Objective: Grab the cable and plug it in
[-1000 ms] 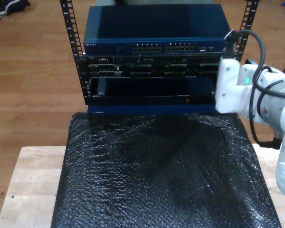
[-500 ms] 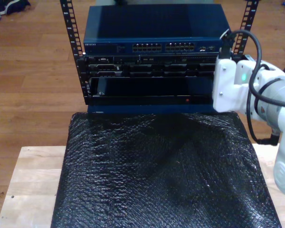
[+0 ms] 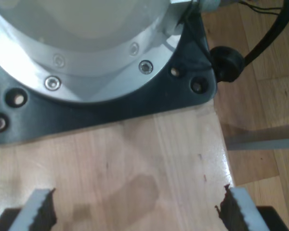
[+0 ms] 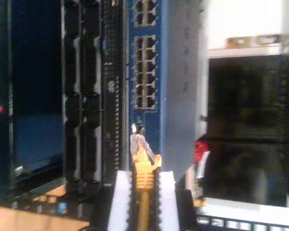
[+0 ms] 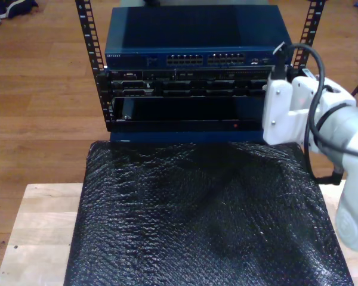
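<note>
The cable [image 4: 144,180] stands between the jaws of my second gripper [image 4: 145,192], which are pressed against its yellow boot from both sides, and its clear plug [image 4: 137,142] sticks out past the pads toward the blue switch [image 4: 145,72], close to the port rows but not inside one. The second wrist view gives this detail; in the exterior view the white arm [image 5: 298,113] at that view's right covers the plug in front of the rack [image 5: 185,89]. The jaws of my first gripper [image 3: 139,211] are spread wide and hold nothing, above the pale wooden surface [image 3: 135,163], near a round metal arm base [image 3: 86,53].
</note>
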{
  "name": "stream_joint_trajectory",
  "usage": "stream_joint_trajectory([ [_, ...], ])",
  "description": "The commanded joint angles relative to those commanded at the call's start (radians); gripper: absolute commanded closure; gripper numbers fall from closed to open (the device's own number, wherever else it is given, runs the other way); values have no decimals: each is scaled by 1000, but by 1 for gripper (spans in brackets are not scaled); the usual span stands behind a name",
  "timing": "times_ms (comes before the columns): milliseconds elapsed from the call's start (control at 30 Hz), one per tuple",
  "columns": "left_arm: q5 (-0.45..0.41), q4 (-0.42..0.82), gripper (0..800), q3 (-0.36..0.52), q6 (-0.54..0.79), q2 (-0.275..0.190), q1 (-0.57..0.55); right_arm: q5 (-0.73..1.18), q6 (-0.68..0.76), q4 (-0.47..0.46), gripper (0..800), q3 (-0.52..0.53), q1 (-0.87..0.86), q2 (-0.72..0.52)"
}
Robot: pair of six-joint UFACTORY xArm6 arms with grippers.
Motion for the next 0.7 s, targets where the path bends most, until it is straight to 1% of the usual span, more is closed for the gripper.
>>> stream_joint_trajectory([
  [200,0,0,0,0,0,0,0,-138,-2,2,800,9,3,58],
  [333,0,0,0,0,0,0,0,-153,6,9,800,3,6,71],
  [400,0,0,0,0,0,0,0,-163,6,6,800,5,6,95],
  [533,0,0,0,0,0,0,0,-249,9,3,800,-3,8,157],
  [700,0,0,0,0,0,0,0,-338,6,6,800,-87,12,278],
])
